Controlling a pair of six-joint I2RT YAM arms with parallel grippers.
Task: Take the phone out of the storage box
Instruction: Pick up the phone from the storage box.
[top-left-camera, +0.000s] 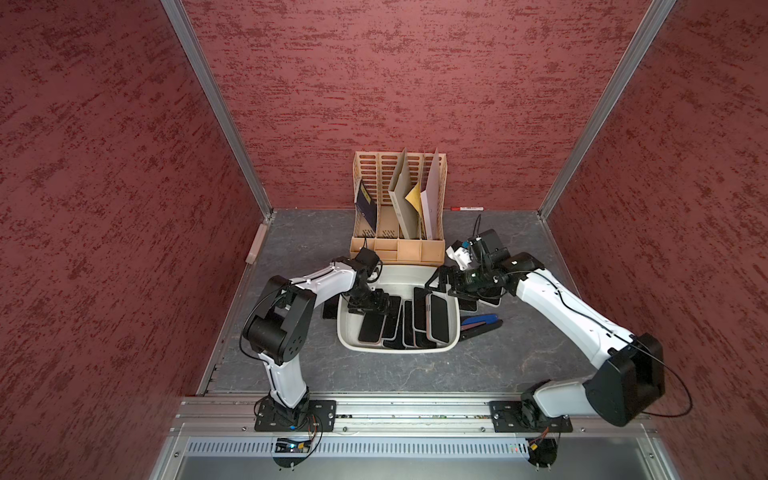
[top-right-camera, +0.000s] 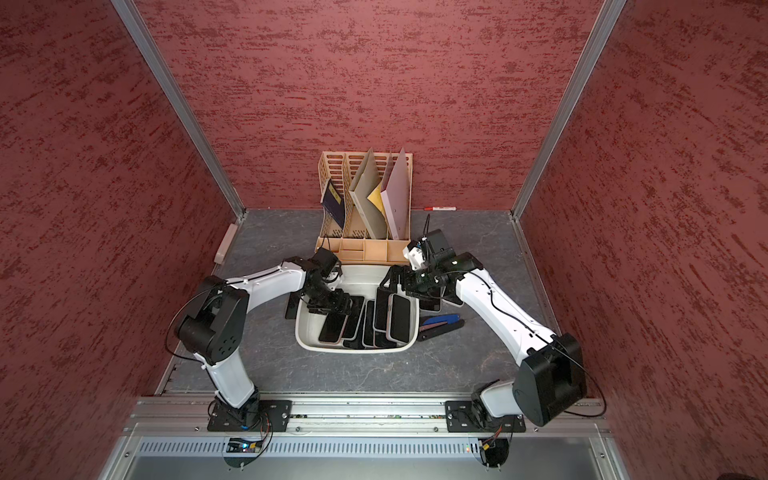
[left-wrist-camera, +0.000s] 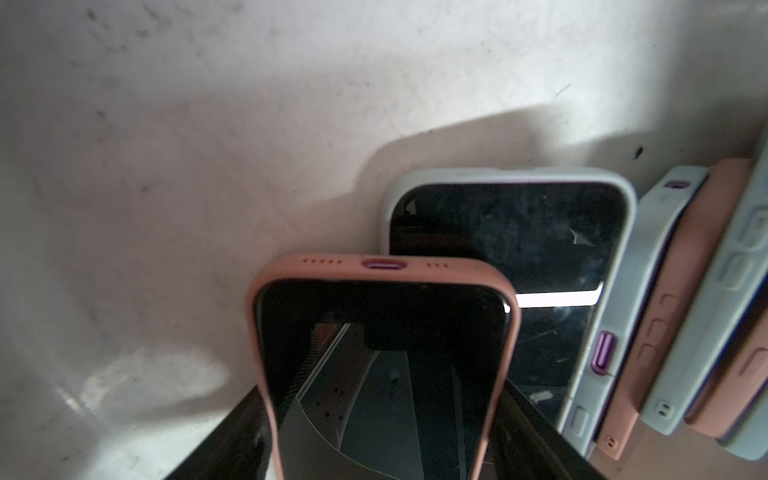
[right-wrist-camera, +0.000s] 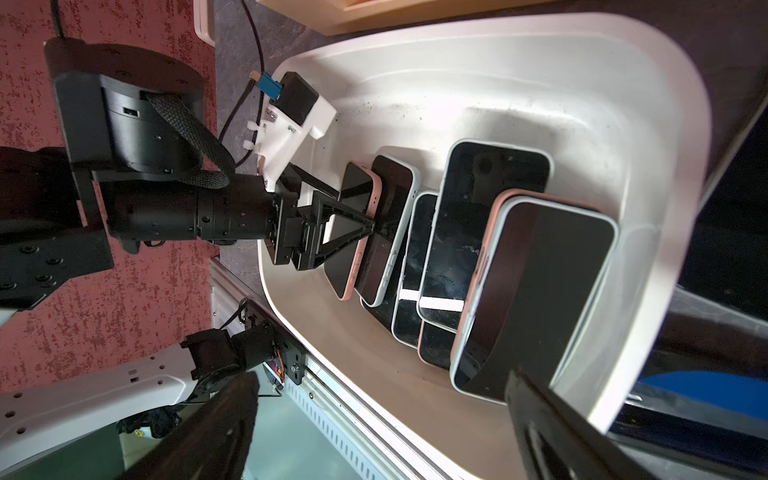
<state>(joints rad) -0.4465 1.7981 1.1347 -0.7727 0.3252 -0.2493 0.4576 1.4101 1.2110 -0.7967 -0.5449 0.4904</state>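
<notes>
The storage box (top-left-camera: 395, 350) (top-right-camera: 353, 349) is an off-white tub holding several phones side by side. My left gripper (top-left-camera: 374, 305) (top-right-camera: 332, 305) (left-wrist-camera: 382, 390) (right-wrist-camera: 361, 208) reaches down into the tub's left side. Its jaws are closed against the two long edges of the phone (left-wrist-camera: 382, 353) (right-wrist-camera: 353, 249) (top-left-camera: 371, 328) in a pink case, which leans on a grey-cased neighbour (left-wrist-camera: 507, 232). My right gripper (top-left-camera: 436, 286) (top-right-camera: 392, 282) (right-wrist-camera: 380, 415) hangs open over the tub's far right part with nothing between its fingers.
A beige file rack (top-left-camera: 399, 208) with folders stands right behind the tub. A red marker (top-left-camera: 466, 207) lies by the back wall. Dark phones lie on the table left (top-left-camera: 330, 309) and right (top-left-camera: 469, 305) of the tub, beside a blue-and-black tool (top-left-camera: 482, 322).
</notes>
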